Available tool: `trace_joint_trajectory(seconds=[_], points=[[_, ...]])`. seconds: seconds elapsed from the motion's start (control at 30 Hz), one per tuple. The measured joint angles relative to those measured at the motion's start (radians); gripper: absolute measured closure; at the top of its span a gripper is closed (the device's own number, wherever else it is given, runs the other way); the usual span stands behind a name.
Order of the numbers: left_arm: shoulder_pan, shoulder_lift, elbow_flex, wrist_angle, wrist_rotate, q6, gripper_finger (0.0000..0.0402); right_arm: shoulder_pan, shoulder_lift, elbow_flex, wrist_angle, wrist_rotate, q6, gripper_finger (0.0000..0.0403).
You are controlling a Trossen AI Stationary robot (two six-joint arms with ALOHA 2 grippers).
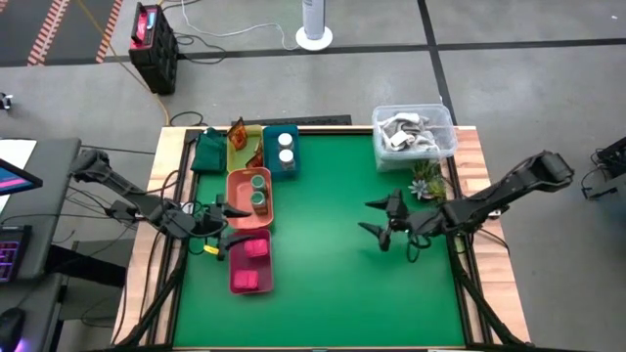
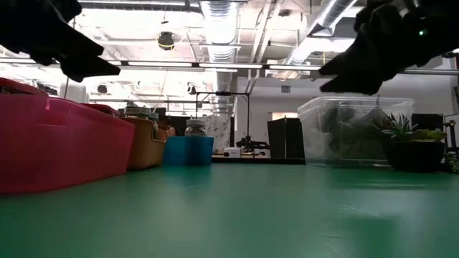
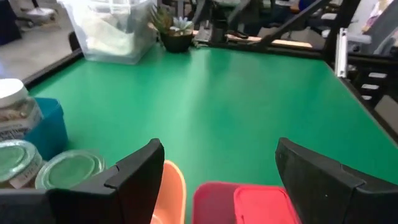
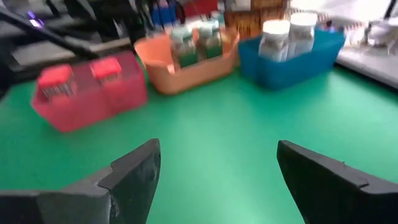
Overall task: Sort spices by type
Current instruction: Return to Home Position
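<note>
arms [image 1: 509, 189] black, jointed | left tool [image 1: 231, 221], right tool [image 1: 367, 216]: dark angular fingers [image 3: 137, 177]

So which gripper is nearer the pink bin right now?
Left. The left gripper hovers open at the pink bin's rim; the right gripper is across the green mat.

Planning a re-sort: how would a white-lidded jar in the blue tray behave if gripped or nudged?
The white-lidded jar looks rigid and round, so likely firm to grip yet apt to roll if tipped. It rises above the blue tray, so a high nudge might tilt it.
</note>
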Motion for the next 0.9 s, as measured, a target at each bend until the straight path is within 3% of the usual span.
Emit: trace_joint_trajectory(seconds=[0.37, 0.6, 0.9], points=[[0.0, -0.181, 0.0, -0.142, 0.059, -0.001, 0.0107, -0.046, -0.388, -0.039, -0.12, -0.028, -0.166, 0.0058], [0.0, -0.251, 0.0, -0.272, 0.108, -0.031, 0.0107, -0.052, -0.579, -0.039, -0.297, -0.036, -0.139, 0.0058], [-0.001, -0.265, -0.062, -0.211, 0.272, 0.002, 0.0107, -0.052, -0.731, -0.039, -0.516, -0.023, -0.065, 0.0058]])
